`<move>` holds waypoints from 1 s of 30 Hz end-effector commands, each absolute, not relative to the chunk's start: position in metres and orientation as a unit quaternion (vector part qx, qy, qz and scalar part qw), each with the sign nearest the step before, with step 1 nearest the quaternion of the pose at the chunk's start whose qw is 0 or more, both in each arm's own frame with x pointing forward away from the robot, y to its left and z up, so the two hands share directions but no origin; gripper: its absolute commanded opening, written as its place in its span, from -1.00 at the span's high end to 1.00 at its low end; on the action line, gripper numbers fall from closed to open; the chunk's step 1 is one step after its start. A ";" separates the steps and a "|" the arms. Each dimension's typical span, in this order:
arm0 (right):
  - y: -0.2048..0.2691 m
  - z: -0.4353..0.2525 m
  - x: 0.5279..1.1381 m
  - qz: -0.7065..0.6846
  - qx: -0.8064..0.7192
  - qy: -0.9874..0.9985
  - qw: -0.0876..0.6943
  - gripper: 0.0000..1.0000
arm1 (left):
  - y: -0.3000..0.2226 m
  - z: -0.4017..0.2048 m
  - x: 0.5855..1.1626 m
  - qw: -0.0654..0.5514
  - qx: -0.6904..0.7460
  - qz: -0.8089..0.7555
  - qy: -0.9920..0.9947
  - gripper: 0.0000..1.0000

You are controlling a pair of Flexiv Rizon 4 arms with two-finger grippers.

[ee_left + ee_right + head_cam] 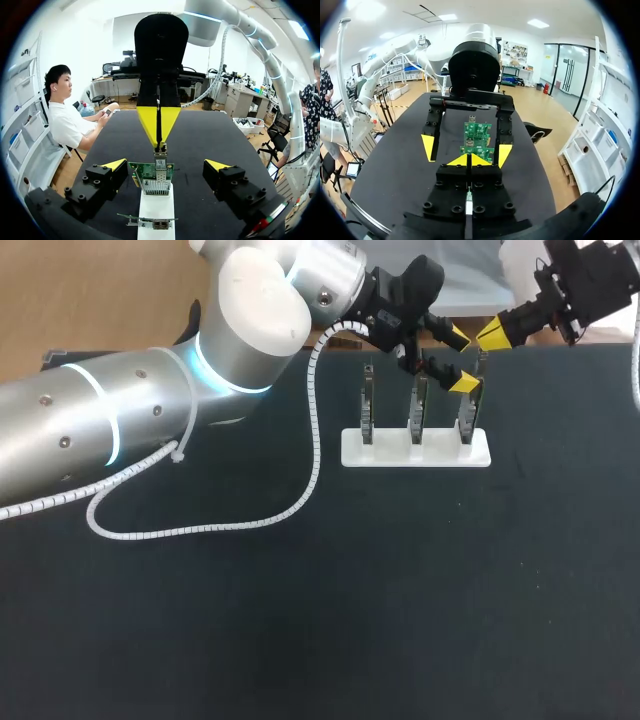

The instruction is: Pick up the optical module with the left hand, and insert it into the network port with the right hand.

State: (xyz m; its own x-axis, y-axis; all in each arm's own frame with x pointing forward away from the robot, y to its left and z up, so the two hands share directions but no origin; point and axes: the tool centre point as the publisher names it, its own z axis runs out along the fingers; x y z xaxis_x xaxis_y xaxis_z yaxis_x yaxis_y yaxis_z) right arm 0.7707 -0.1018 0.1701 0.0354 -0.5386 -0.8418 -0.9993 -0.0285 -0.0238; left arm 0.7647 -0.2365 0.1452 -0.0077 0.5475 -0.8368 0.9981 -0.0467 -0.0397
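On one white base [416,453] stand three upright circuit boards [420,408].

One white stand [415,450] sits on the bench [400,620], far and to the right. Three circuit boards stand upright in it: the left board [368,405], the middle board [419,408] and the right board [467,412]. There is one optical module [160,150]. Two arms show, the left arm [120,430] and the right arm [590,280]. Each carries one pincer, the left pincer [468,360] and the right pincer [484,337], making four yellow tips in all. One white spiral-wrapped cable [200,528] hangs from each arm.
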 end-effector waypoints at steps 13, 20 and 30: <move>-0.099 0.158 0.770 0.339 -0.629 0.614 0.334 1.00 | -0.237 0.146 0.767 0.314 0.631 -0.357 0.614 -1.00; -0.099 0.152 0.768 0.345 -0.627 0.617 0.328 1.00 | -0.237 0.146 0.767 0.314 0.631 -0.357 0.614 -1.00; -0.101 0.143 0.768 0.353 -0.621 0.622 0.322 1.00 | -0.237 0.146 0.767 0.314 0.631 -0.357 0.614 -1.00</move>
State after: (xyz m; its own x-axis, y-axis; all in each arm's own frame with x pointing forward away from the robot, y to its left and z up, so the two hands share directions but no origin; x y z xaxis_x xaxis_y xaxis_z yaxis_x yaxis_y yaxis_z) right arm 0.7652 -0.1011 0.1472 -0.0203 -0.5481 -0.8362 -0.9993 -0.0159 0.0347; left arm 0.7647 -0.2365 0.1452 -0.0077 0.5475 -0.8368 0.9981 -0.0467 -0.0397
